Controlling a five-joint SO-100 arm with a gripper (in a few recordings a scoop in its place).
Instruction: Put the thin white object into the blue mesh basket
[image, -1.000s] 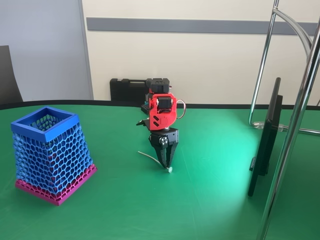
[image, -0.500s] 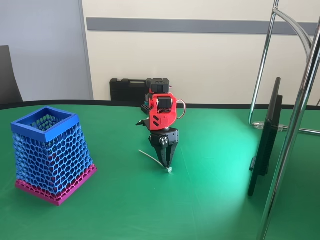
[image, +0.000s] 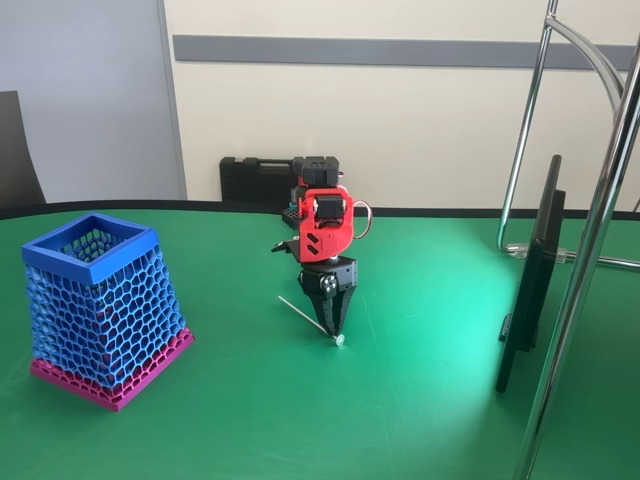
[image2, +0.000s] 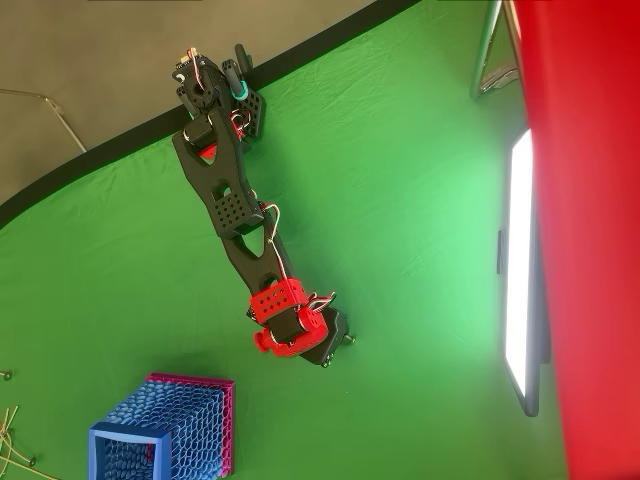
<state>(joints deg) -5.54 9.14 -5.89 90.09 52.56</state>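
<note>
the end effector points straight down at the green tabletop, its dark fingers drawn in to a narrow point around the thin white object. in the fixed view the stick runs from a free tip up and to the left, down through the fingertips, to a tiny round disc that sits at or just above the cloth right below them. the fingers look pinched onto it near the disc end, though the contact itself is too small to confirm. in the overhead view the red wrist hides the fingertips.

the main risk, as i judge it, is the grip: the stick is very thin and held close to one end, so it could slide out or swivel between the fingers once lifted, leaving the long free end swinging. a pivoting stick would be hard to aim.

the blue mesh basket stands well apart, to the left in the fixed view, tall with a solid rim. if the lift is too low, the dangling stick could catch the rim or poke into the honeycomb wall and be pulled free outside. a release off centre could leave it lying across the rim rather than inside.
</note>
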